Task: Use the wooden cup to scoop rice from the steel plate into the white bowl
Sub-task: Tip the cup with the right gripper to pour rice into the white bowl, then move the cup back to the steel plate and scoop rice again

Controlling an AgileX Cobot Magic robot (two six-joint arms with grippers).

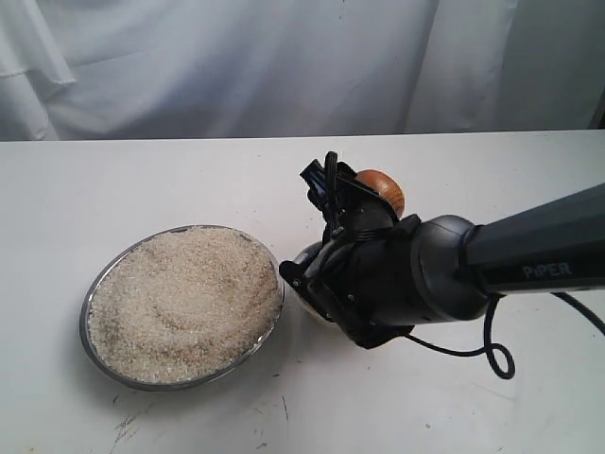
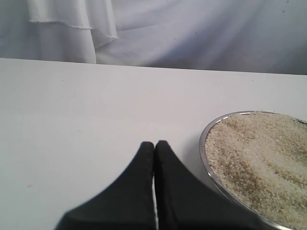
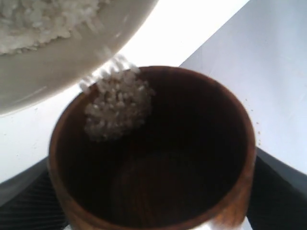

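Observation:
The steel plate lies left of centre, heaped with rice. My right gripper is shut on the wooden cup, held tilted just right of the plate. In the right wrist view the cup leans mouth-first over the white bowl. A clump of rice sits at the cup's lip, with grains spilling over it. Rice lies in the bowl. My arm hides most of the bowl in the exterior view. My left gripper is shut and empty, high over the table beside the plate's rim.
A white cloth backdrop hangs behind the white table. A black cable loops on the table under my right arm. Scuff marks dot the table's front edge.

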